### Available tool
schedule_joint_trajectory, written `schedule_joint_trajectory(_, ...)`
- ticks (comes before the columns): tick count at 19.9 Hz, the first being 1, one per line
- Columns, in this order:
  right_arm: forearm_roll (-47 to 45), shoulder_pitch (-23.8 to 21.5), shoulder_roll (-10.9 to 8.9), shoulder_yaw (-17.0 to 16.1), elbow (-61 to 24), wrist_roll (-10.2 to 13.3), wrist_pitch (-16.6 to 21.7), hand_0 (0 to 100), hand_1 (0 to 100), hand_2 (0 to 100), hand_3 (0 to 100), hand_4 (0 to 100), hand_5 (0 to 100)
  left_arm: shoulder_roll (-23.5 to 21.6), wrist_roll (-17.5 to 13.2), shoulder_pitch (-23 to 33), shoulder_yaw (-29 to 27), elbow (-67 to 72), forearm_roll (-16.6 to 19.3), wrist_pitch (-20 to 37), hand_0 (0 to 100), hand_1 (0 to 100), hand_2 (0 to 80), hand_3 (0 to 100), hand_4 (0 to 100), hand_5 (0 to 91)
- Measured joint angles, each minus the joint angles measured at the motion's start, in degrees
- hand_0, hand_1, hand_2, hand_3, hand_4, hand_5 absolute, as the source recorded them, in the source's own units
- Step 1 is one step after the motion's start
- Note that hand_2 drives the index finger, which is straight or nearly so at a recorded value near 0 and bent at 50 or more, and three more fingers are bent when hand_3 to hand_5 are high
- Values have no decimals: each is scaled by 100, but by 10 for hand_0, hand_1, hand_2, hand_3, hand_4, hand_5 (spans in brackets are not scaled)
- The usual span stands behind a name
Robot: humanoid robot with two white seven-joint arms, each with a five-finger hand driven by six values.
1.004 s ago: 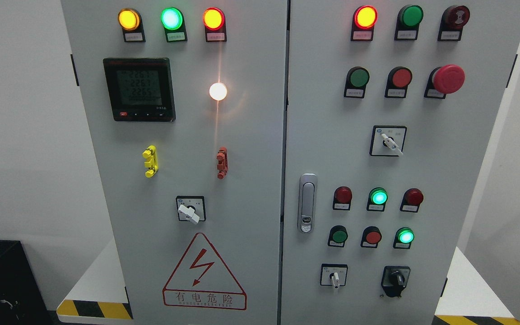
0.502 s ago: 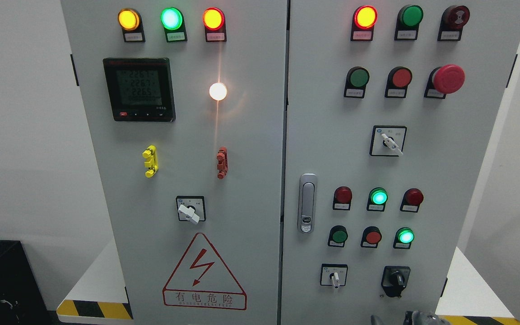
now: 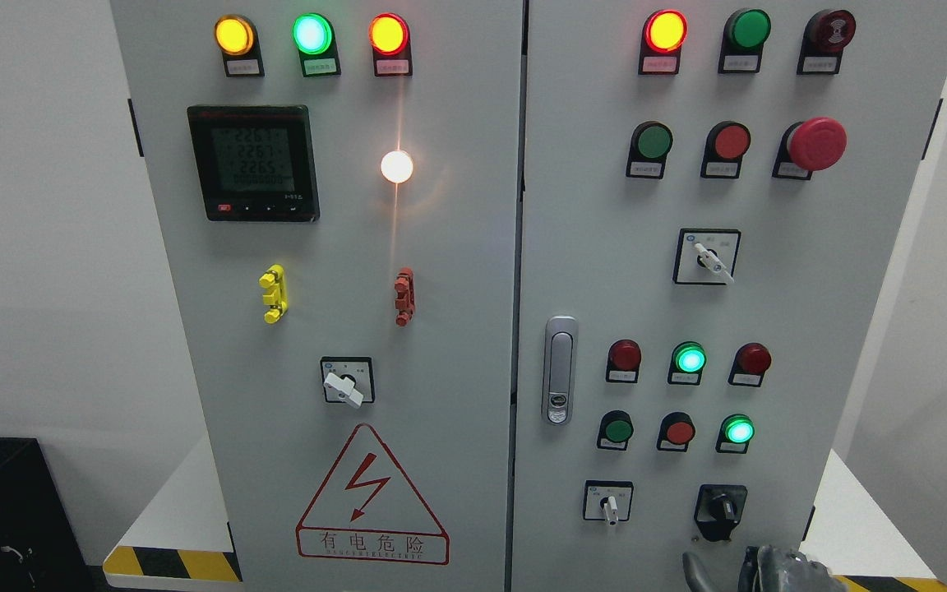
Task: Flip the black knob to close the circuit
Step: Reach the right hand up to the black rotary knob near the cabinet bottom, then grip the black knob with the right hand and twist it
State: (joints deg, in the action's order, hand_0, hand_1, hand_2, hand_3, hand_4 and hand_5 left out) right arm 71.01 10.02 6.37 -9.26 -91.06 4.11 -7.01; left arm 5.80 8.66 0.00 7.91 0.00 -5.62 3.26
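Left door (image 3: 325, 247): lit lamps, meter (image 3: 253, 162), white switch (image 3: 346, 382), warning triangle (image 3: 372, 497). Right door (image 3: 769, 288): latch (image 3: 558, 370), lamps and buttons. The black knob (image 3: 720, 511) sits at the right door's lower right, untouched. Just below it, the right robot hand (image 3: 757, 569) shows at the bottom edge, fingertips (image 3: 694, 569) upward; whether they are apart or together cannot be told.

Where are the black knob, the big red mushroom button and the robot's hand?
black knob (image 3: 721, 510), head view, on its centre grip.
red mushroom button (image 3: 817, 143), head view, on its cap.
right hand (image 3: 769, 569), head view, on its knuckles.
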Motion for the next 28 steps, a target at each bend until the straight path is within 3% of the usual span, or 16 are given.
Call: schedule_joint_trajectory(28,1,293,-14,-227,92,-101,-134,0,0,861,1000,967,979,0,0,0,0,0,0,0,120,556,0,0,0,0)
